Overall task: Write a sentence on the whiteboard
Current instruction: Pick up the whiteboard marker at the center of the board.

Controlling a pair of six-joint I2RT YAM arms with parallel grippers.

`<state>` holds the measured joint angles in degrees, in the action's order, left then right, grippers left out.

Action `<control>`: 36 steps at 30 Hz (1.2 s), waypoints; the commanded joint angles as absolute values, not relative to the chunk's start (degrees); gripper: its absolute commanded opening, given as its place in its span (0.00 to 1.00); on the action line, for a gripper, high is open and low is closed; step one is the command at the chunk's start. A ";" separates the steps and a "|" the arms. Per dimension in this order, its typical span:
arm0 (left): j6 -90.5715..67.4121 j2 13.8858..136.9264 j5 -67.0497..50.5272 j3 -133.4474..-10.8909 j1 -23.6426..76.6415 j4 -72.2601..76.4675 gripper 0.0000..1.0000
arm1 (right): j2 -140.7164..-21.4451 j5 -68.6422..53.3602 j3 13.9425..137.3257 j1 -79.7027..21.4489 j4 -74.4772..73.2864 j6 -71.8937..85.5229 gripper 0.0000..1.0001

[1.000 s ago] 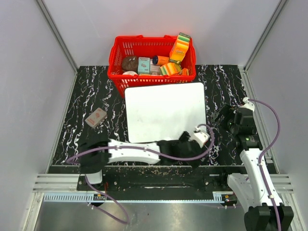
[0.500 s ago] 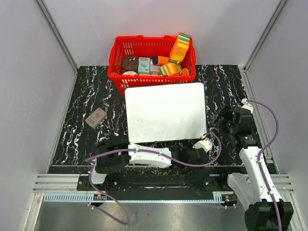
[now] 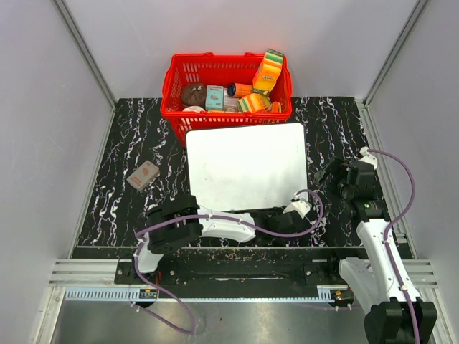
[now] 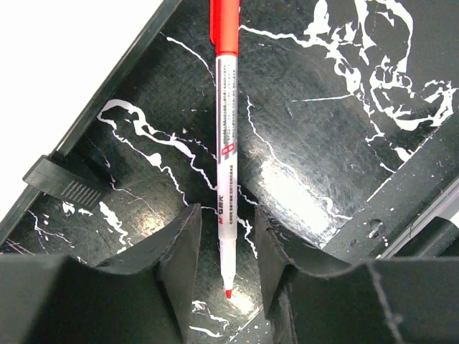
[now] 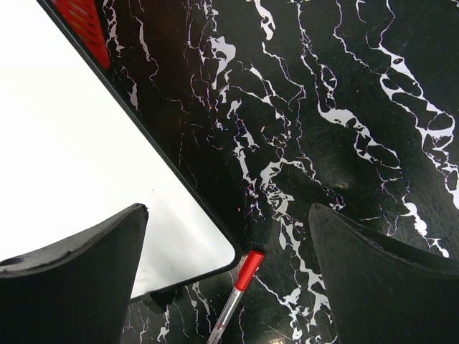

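The whiteboard [image 3: 246, 166] lies flat on the table [image 3: 129, 136], its far edge just beside the red basket [image 3: 179, 79]. Its face is blank, so none of the sentence is written yet.

The step in hand looks like picking up the marker [image 4: 224, 165]. It lies on the table just off the whiteboard's near right corner, its bare red tip pointing away from the whiteboard and its red end toward that corner. The left pincer [image 4: 226, 215] is low over the marker's tip end. Its jaws stand apart with one on each side of the barrel, and a little table shows in both gaps, so nothing is held. The right pincer [image 5: 228, 211] hangs wide apart and empty over the table, right of the same corner.

To do this well, the left pincer should probably close a little farther up the barrel, toward the whiteboard. That would leave a short length of tip free, enough to reach the surface without wobbling. The jaws should meet the barrel squarely, because a round pen pinched off-centre is likely to roll or twist out. Squeezing before lifting, then raising it straight up, should keep the wet tip from dragging across the table. The right pincer would do best to stay off the whiteboard until writing starts, when it might steady an edge.
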<state>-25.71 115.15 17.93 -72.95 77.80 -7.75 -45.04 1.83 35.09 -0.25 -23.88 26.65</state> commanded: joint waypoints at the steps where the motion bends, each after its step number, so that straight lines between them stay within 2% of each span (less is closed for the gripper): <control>1: -27.51 117.33 13.80 -72.60 78.13 -8.52 0.28 | -43.95 0.88 35.42 -0.35 -22.85 27.16 1.00; 3: -27.95 117.16 13.19 -71.63 78.22 -8.26 0.18 | -43.95 0.70 35.60 -0.35 -22.94 27.25 1.00; 4: -27.95 116.98 13.01 -71.28 78.14 -8.17 0.07 | -44.12 0.62 35.68 -0.35 -22.85 27.25 1.00; 5: -27.95 116.63 12.83 -70.41 78.13 -7.65 0.01 | -43.95 0.44 35.77 -0.35 -22.94 27.33 1.00; 6: -28.12 115.41 12.83 -69.97 78.22 -7.39 0.00 | -43.95 0.44 35.77 -0.35 -23.11 27.33 1.00; 9: -27.95 110.94 12.75 -66.98 78.22 -5.02 0.00 | -43.68 0.17 36.39 -0.35 -23.47 27.25 1.00; 22: -26.90 88.96 7.74 -58.37 78.05 -4.04 0.00 | -36.21 -17.47 47.01 -0.26 -25.66 24.26 1.00; 33: -27.59 72.61 0.35 -47.12 65.93 -0.88 0.00 | -38.05 -38.29 48.43 -0.35 -22.94 26.80 1.00; 36: -28.47 65.59 0.35 -43.43 61.97 -1.58 0.00 | -39.11 -47.85 44.67 -0.35 -16.02 33.46 0.98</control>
